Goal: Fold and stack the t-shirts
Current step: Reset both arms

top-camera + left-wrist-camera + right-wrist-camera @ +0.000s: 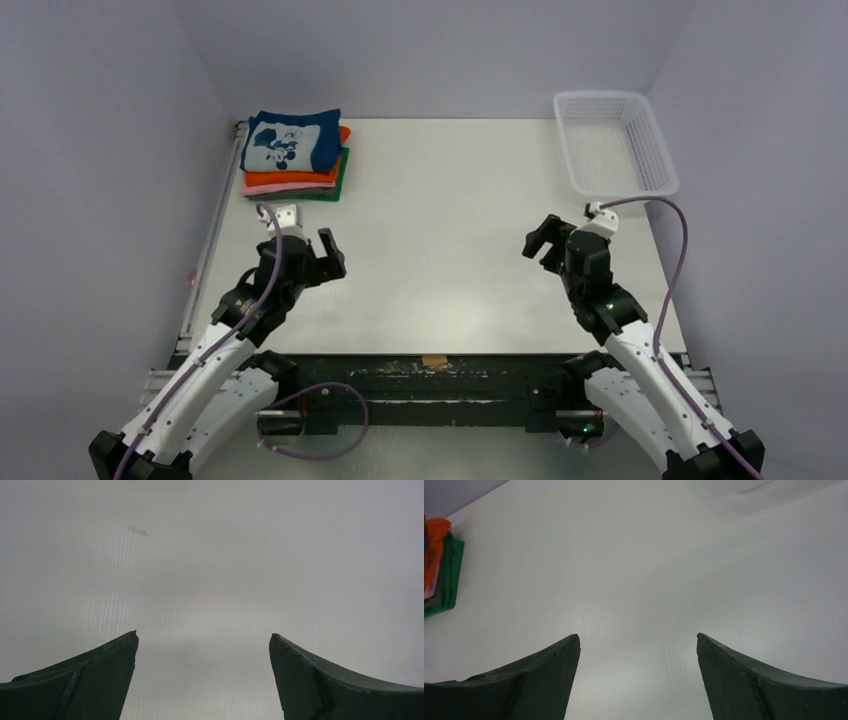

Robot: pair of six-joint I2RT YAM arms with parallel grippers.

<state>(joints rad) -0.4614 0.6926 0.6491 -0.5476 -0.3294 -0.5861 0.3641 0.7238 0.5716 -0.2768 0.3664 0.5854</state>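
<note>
Grey walls close round a white table [450,210]. At its far left corner the t-shirts [295,165] lie folded in one pile, with the navy shirt [292,140] on top of orange, pink and green. The left gripper [322,257] and right gripper [543,241] hover near the table's middle, both spread wide and holding nothing. No loose shirt shows, even in the basket [655,150], so stacking looks finished. The next move probably only calls for drawing the arms back.

The navy t-shirt [293,140] bore a pale blue-and-white cartoon print; the others were an orange t-shirt [295,180], a pink t-shirt [280,189] and a green t-shirt [344,172]. The basket [612,150] was white mesh, the surface [450,220] plain white, the left pincer [204,637] and right pincer [638,637] dark green.
</note>
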